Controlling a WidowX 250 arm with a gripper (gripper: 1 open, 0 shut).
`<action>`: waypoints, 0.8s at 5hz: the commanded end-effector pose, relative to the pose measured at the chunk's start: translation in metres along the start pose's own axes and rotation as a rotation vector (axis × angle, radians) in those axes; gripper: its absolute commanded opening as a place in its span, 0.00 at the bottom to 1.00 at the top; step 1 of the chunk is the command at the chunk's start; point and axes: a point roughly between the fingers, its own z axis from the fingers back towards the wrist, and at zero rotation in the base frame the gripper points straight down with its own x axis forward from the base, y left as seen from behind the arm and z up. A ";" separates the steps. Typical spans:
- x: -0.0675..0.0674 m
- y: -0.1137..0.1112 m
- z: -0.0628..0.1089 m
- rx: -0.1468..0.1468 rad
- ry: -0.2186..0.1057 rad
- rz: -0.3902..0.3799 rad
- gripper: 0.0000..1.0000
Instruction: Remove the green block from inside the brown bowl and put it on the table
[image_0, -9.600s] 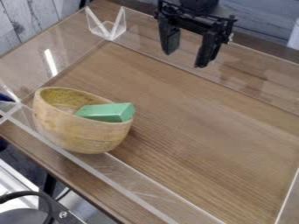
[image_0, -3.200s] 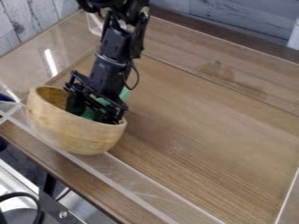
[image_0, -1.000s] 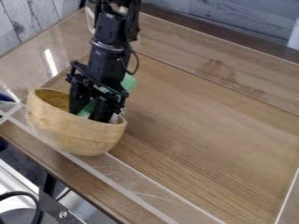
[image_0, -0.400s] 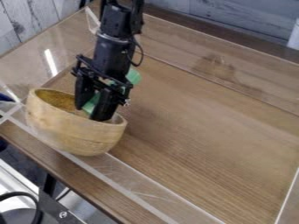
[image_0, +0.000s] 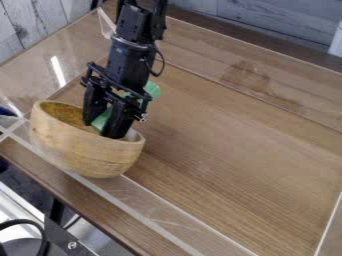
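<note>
The green block (image_0: 151, 91) sits tilted between the black fingers of my gripper (image_0: 114, 124), one end poking out to the right of the hand and another green patch showing low between the fingers. The gripper is shut on it. It hangs over the far-right part of the brown bowl (image_0: 74, 143), its fingertips at about rim height just inside the rim. The bowl rests near the front left of the table (image_0: 234, 140). The arm hides part of the bowl's inside.
Low clear acrylic walls (image_0: 160, 222) edge the tabletop at the front, left and back. A clear bracket (image_0: 123, 28) stands at the back left corner. Bare wood stretches to the right of the bowl.
The arm came from the back of the table down into the bowl and shut on the block that lay there. Over the last second it has hardly moved.
</note>
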 end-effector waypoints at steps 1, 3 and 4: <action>0.000 0.006 0.019 0.039 -0.070 0.015 0.00; -0.001 0.007 0.022 0.053 -0.122 0.019 0.00; 0.003 0.006 0.019 0.057 -0.168 0.013 0.00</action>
